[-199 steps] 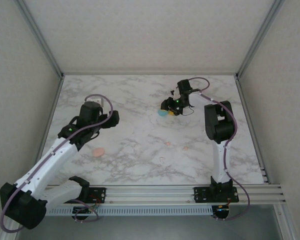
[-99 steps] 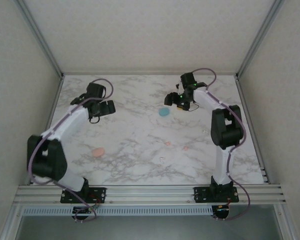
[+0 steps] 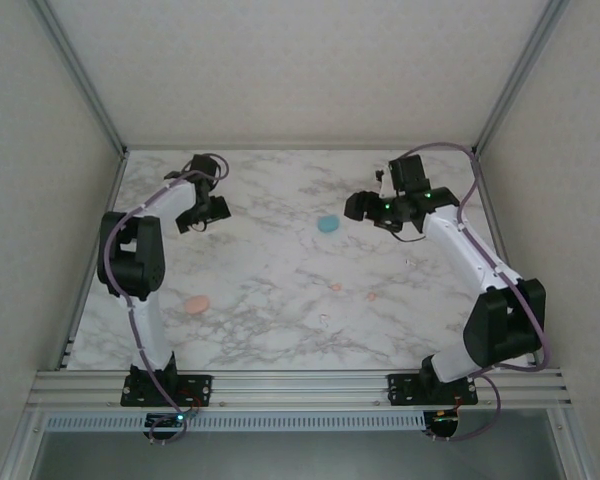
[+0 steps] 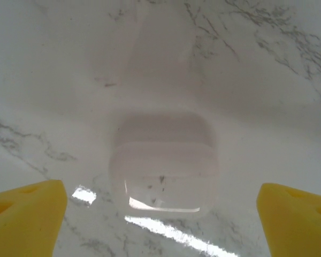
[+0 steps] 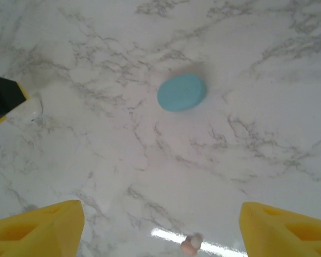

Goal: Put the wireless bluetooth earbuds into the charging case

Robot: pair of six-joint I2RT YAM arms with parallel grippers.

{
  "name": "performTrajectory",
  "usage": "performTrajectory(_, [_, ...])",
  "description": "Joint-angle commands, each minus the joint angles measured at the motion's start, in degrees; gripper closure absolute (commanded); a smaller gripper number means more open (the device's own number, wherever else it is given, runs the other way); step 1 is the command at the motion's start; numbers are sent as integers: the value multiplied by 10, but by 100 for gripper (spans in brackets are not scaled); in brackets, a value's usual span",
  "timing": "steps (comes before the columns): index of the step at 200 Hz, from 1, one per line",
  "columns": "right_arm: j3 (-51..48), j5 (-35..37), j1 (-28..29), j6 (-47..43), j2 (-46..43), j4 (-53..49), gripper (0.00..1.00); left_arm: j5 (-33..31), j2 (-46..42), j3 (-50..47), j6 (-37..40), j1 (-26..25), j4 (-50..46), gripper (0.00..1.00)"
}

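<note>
While the left gripper [image 3: 205, 212] hangs over the far left part of the marble table [image 3: 260, 250], its yellow fingertips [image 4: 27, 214] stand wide apart at the lower corners of the left wrist view, released and grasping nothing. On the marble between them lies a translucent rounded box [image 4: 163, 166], hazy and out of focus, and neither fingertip touches it. From the right wrist the same box is a faint clear patch just beside one dark, yellow-edged finger of the left gripper.

The right gripper [image 3: 363, 206] reaches over the far middle of the table, to the right of centre. Its jaws are likewise spread, with nothing between its yellow fingertips [image 5: 35, 227]. A teal oval case [image 3: 328, 223] lies flat on the marble just beside it, on its near-left side and apart from it; it reads as a smooth, closed oval. A pink oval case [image 3: 196, 302] lies well apart from the teal one, toward the near left of the table.

The earbuds lie loose on bare marble in the near middle, apart from both cases: one salmon-pink earbud [image 3: 335, 287] and the other salmon-pink earbud [image 3: 371, 297] near it to the right. A salmon-pink bud [image 5: 191, 243] also sits at the bottom edge of the right wrist view; which of the two it is I cannot tell. Nearer the arms' bases lies a tiny pale speck [image 3: 325, 320], too small to name
</note>
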Motion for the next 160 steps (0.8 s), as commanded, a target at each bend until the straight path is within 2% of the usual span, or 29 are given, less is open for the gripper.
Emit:
performTrajectory(1, [-22,4,3,15,-31,-7,23,-5,23,22,-19,3,-24,12])
performTrajectory(52, [-50,-4,3,20,-44,-8,23,0,47,25,-11,3,-12,15])
performTrajectory(92, [-60,-12,4,27,-43,-3,23,-2,60,29,3,3,-14,25])
performTrajectory(128, [-64,-13,3,31,-42,-3,23,35,48,8,14,2,0,34])
performTrajectory(160, [-74,-12,3,40,-41,-2,23,65,19,-30,31,-6,22,36])
